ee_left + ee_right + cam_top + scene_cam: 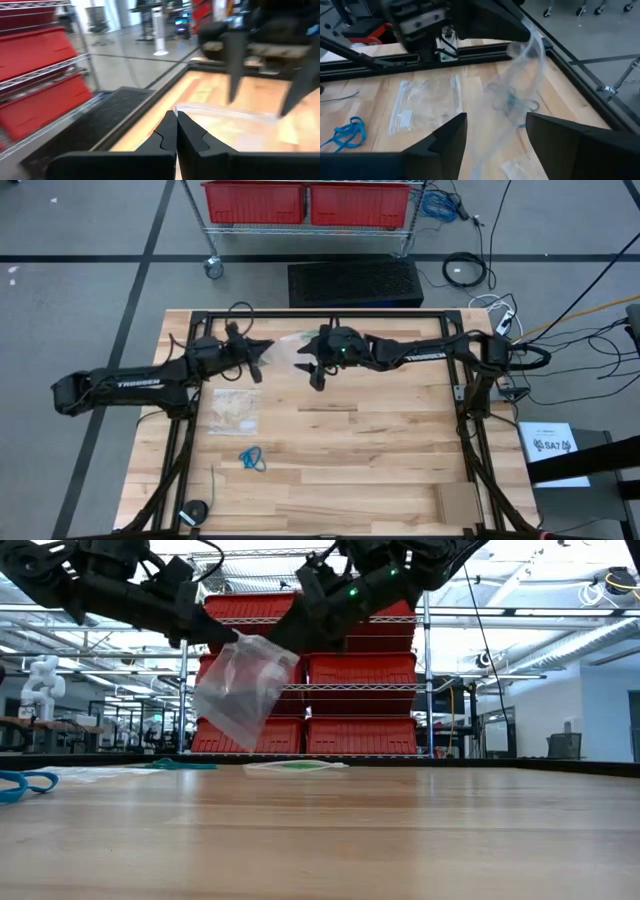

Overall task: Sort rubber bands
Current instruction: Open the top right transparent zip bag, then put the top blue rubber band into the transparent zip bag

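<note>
I saw the big wooden counter (380, 440), made of pale, smooth planks with a black metal frame around it. Behind it stood a wire shelf with red plastic bins (365, 670).

My two dark arms met over the far part of the counter. The left gripper (258, 360) was pinched tight on the top edge of a clear plastic bag (243, 685). The bag hung in the air, thin, shiny and crinkly, and tilted to one side. In the right wrist view I could see some thin blue rubber bands (512, 102) through it, curled in small loops.

The right gripper (312, 372) was just beside the bag with its two fingers spread wide, holding nothing.

A second clear bag (234, 408) lay flat on the counter under the left arm. Near it, closer to me, sat a small bunch of bright blue rubber bands (252, 458), soft and loopy. In the low view, another flat bag with green bands (296, 767) lay far back on the counter.
</note>
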`<state>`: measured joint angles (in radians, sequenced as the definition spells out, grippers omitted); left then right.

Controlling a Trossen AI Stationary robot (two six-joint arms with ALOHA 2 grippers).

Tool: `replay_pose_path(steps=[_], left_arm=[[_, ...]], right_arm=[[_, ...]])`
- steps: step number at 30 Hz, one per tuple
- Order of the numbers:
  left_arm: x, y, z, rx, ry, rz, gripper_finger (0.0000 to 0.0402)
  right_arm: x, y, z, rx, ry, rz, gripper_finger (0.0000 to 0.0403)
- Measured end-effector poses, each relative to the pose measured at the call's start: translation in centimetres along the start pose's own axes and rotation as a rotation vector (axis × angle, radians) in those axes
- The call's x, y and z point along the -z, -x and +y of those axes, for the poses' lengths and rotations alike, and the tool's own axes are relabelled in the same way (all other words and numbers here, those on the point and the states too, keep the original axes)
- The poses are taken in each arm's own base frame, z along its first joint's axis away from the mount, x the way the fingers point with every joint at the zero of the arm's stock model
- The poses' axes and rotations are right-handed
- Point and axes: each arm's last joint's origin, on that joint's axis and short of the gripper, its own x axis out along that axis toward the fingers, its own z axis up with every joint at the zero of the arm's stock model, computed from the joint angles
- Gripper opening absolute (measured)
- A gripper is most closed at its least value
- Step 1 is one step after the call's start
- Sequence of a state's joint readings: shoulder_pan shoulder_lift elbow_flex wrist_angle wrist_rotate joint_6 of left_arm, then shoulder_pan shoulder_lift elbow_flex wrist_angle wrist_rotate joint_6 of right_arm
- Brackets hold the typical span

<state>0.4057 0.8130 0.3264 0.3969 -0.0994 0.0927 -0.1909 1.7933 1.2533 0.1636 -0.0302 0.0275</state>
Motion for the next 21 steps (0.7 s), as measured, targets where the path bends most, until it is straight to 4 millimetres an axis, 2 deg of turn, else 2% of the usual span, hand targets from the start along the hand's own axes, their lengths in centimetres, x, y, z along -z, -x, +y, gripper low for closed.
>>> replay_pose_path(steps=[5, 9, 16, 21], left_arm=[[-0.2, 0.9, 1.1, -0.082, 0.003, 0.011, 0.0], [-0.8, 1.8, 2.1, -0.177, 0.009, -0.024, 0.0], [-1.9, 3.8, 3.4, -0.302, -0.001, -0.111, 0.0], [-2.1, 4.8, 3.8, -0.34, 0.0, -0.12, 0.0]], right_arm=[[-0.9, 1.0, -0.2, 0.005, 0.021, -0.014, 0.0199], [-0.6, 0.5, -0.3, 0.007, 0.021, -0.023, 0.0199], [2.0, -4.3, -0.3, -0.008, -0.05, -0.138, 0.0199], [3.1, -8.9, -0.5, -0.003, -0.063, -0.062, 0.0207]])
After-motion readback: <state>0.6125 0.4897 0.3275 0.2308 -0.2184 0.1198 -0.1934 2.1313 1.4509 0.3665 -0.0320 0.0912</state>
